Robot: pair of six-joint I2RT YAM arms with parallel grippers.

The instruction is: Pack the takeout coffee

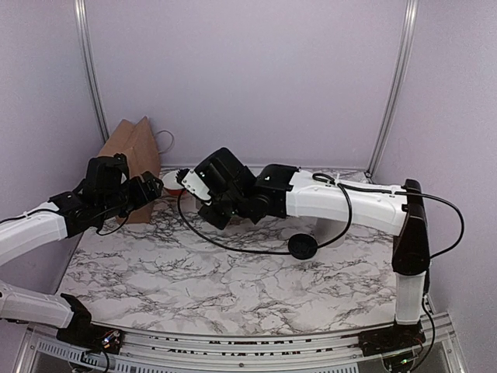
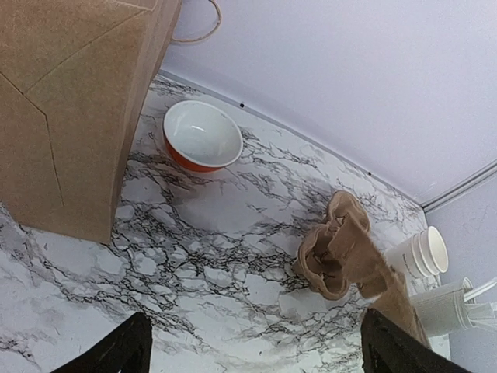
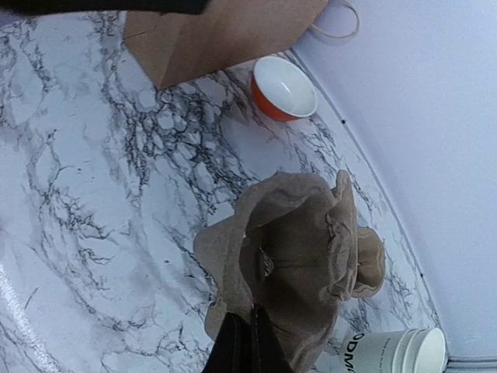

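Here, the right gripper (image 3: pixel 247 334) is pinched tight on one edge of the brown pulp carrier (image 3: pixel 291 249). The fingers nearly meet, with only the thin wall between them. The carrier hangs tilted. Whether its low end touches the table (image 1: pixel 233 287) I cannot tell. My read is that it is held by the rim because a thin edge is all such narrow jaws can take.

The left gripper (image 2: pixel 256 326) is spread wide with nothing in it, and hovers beside the bag (image 2: pixel 70 116). The bag stands upright at back left, with an orange bowl (image 2: pixel 202 136) just beside it. Probably the left arm is placed there to steady or open the bag.

The cup (image 3: pixel 388 351), with black lettering on its side, sits just past the carrier at the bottom edge of the right wrist view. From above it is hidden behind the right arm. The lid (image 1: pixel 303 246) lies flat on the marble under the right forearm, well apart from the bag. Neither is packed yet. The stack (image 2: pixel 423 252) stands near the carrier's far side.
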